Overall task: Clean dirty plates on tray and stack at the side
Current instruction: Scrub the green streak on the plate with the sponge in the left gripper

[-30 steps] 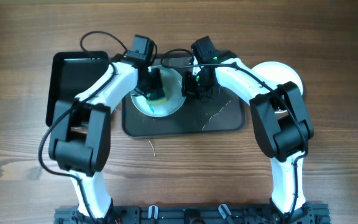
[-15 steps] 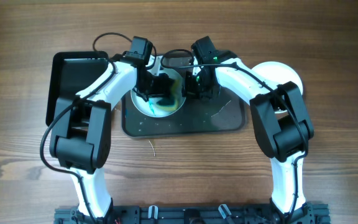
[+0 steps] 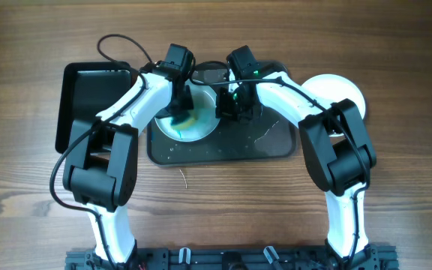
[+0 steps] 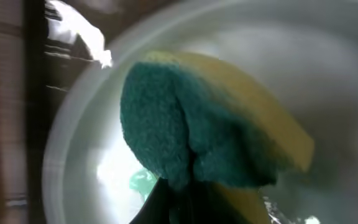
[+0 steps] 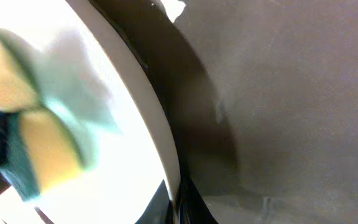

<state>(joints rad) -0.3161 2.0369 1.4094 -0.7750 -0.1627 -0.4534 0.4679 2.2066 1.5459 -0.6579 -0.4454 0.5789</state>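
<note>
While the left gripper (image 3: 178, 110) works the wipe, clamped tight on a yellow-and-green foam sponge (image 4: 191, 137), the round white plate (image 3: 201, 125) sits on the left end of the large dark grey rectangular tray (image 3: 268, 142), mid-desk toward the far edge. The right gripper (image 3: 229, 109) looks nipped shut on the plate's right rim, a finger on either side of it in the right wrist view, steadying it. A teal smear (image 4: 143, 180) shows just under the sponge, so the plate is likely not clean yet.

To do this step well, the green face should stay flat on the plate and sweep straight across that smear. Pressure should be moderate so the plate doesn't skid or tip out of the right grip, and the rim hold should stay low and firm. A second white plate (image 3: 343, 90) lies off the tray toward the desk's right edge. A smaller black rectangular tray (image 3: 88, 94) sits toward the left edge.
</note>
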